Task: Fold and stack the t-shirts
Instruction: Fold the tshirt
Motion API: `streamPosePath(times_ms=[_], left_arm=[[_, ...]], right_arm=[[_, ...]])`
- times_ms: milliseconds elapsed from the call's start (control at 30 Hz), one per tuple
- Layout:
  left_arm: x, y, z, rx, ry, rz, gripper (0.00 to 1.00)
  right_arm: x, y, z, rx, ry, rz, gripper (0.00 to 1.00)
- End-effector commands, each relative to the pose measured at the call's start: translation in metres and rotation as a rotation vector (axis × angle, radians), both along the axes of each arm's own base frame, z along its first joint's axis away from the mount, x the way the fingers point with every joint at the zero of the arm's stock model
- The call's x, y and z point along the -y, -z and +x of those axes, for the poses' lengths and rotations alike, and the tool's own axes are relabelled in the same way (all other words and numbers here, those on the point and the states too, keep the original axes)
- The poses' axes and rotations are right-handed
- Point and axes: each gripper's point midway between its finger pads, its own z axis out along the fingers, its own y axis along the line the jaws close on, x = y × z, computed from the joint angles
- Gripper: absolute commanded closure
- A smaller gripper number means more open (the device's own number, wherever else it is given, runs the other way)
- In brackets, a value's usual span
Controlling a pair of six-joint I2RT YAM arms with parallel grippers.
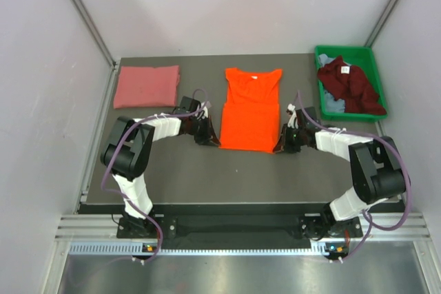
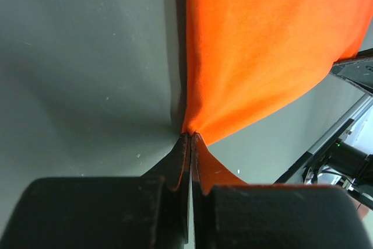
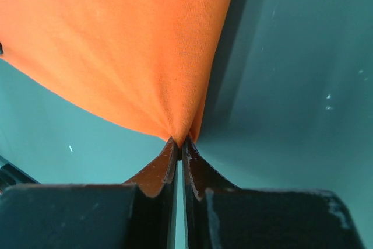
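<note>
The orange t-shirt (image 1: 251, 109) lies flat mid-counter (image 1: 200, 177), its near hem corners pinched tight, one in the left pincer (image 2: 191, 137), one in the right pincer (image 3: 179, 141). Each grip catches only a sliver of cloth, so an uneven lift could slip a corner free and skew the fold.
</note>
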Motion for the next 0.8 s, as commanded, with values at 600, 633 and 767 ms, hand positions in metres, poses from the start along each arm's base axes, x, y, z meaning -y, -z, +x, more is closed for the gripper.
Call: streamPosePath(times_ms=[600,633,767], left_arm=[[0.000,-0.012,0.005,0.035,0.023,0.025,1.00],[0.001,-0.012,0.006,0.035,0.023,0.023,1.00],[0.002,-0.013,0.007,0.038,0.022,0.020,1.00]], right_arm=[[0.010,-0.027,0.013,0.091,0.042,-0.020,0.63],[0.009,-0.027,0.014,0.089,0.042,-0.017,0.63],[0.005,-0.033,0.020,0.104,0.042,0.000,0.64]])
